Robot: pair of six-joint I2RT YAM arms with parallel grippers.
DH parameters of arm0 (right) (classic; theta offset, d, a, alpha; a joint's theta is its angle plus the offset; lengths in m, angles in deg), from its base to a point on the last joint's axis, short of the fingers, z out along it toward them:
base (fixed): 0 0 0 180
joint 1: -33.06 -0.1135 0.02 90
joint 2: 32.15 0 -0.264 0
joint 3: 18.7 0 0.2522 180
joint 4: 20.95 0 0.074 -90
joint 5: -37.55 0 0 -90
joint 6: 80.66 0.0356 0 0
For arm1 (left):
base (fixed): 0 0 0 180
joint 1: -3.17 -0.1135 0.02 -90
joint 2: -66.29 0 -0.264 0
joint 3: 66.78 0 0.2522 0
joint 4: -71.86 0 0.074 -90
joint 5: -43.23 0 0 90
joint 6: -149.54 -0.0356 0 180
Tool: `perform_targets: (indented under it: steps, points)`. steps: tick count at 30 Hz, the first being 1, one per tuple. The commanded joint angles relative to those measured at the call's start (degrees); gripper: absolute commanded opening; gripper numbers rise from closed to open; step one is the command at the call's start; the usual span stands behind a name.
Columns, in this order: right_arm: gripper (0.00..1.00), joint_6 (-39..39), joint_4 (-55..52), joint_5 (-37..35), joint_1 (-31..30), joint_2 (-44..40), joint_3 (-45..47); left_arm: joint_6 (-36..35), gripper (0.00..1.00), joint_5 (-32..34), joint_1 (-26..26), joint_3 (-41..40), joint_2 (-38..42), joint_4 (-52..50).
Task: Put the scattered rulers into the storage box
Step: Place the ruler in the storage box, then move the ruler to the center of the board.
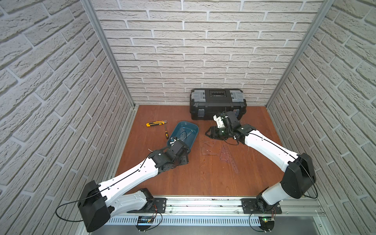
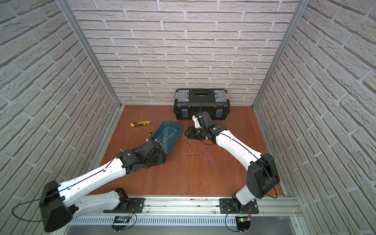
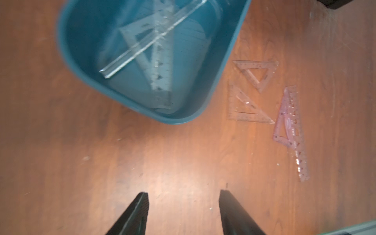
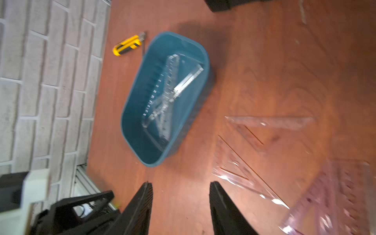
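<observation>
Rulers: several inside the storage box. Clear set squares and purplish rulers lie flat on the worktop at its 4 o'clock (in both top views). Left end effector, right end effector: spread, empty. Recommended: press one corner, tip an edge up, then pinch.

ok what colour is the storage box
The storage box is teal blue, clearest in the right wrist view.

No word, brand or number is legible anywhere; the rulers show only fine scale ticks, too blurred to read.
</observation>
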Motion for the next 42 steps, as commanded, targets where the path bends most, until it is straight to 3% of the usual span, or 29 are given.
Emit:
perform_targets:
  steps: [1, 8, 21, 31, 42]
  points:
    - [0.5, -4.52, -4.92, -3.6, 2.15, -4.19, 5.67, -2.4, 0.61, -4.33, -0.29, 2.3, -4.65, 7.41]
    - [0.5, -6.57, -7.87, -8.28, 6.24, -8.32, 13.03, -3.48, 0.58, -8.84, -0.28, 6.22, -15.97, 13.57]
    - [0.44, -7.77, -4.48, -2.34, 7.79, -4.75, 17.07, -2.34, 0.56, -11.15, 0.2, 8.53, -27.19, 18.52]
    - [0.43, -7.9, -3.56, -4.11, 5.76, -1.53, 18.12, -2.16, 0.55, -11.61, 0.03, 8.27, -28.97, 19.5]
    - [0.41, -8.16, -1.91, -3.48, 3.32, 3.83, 17.05, -1.83, 0.54, -11.1, 0.17, 5.93, -25.42, 18.82]
